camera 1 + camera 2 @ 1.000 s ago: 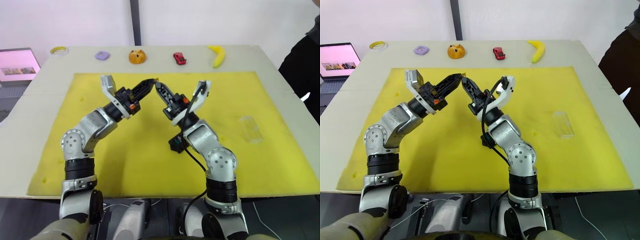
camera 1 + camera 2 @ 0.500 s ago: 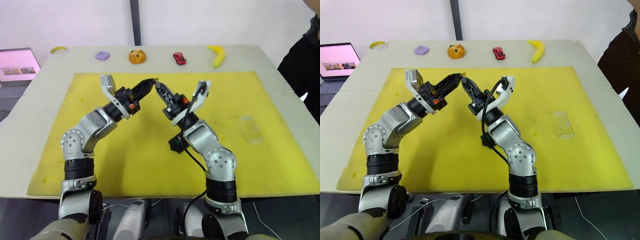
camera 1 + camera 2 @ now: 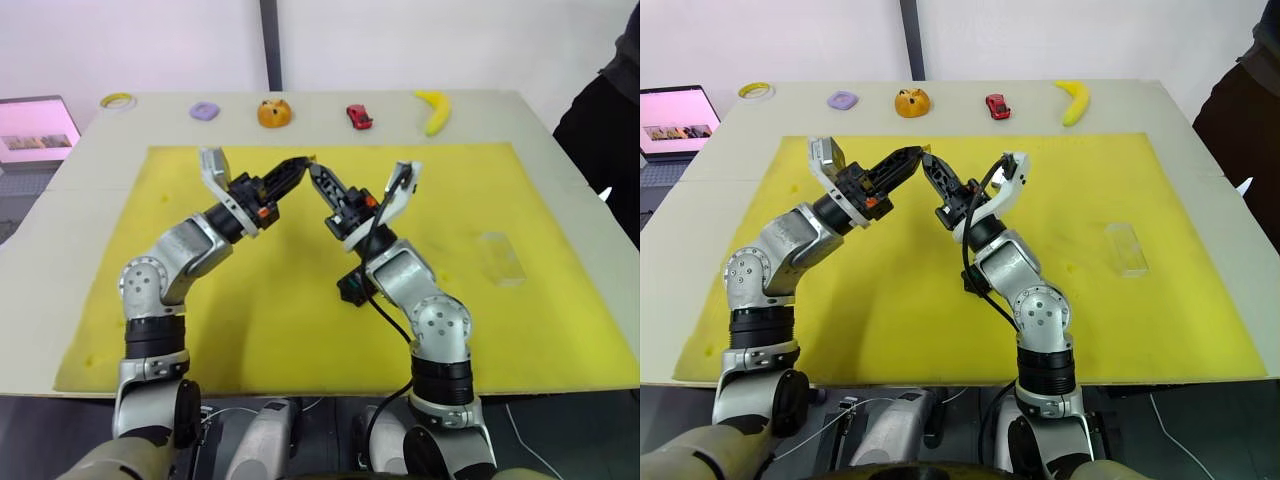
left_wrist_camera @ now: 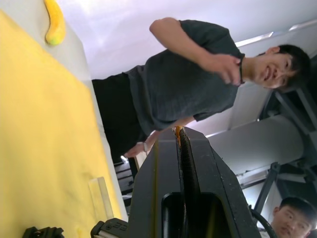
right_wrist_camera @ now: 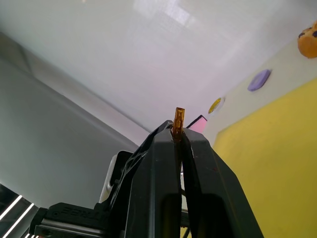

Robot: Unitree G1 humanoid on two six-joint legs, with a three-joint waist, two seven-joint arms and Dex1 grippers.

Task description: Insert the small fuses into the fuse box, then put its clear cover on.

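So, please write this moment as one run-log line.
left gripper: shut on fuse | right gripper: shut on fuse | tips meet above mat | fuse box: on mat | cover: off

Fuse box: mostly hidden behind the right forearm; slots not readable.
Amber fuse: only its upper end shows above the closed right pincer; the rest is buried between the fingers.
Amber sliver at the closed left pincer tip: too small to identify.
Clear cover: faint outline only.
Laptop: cut by the picture's edge.
Person beside the worktop: cut by the picture's edge.
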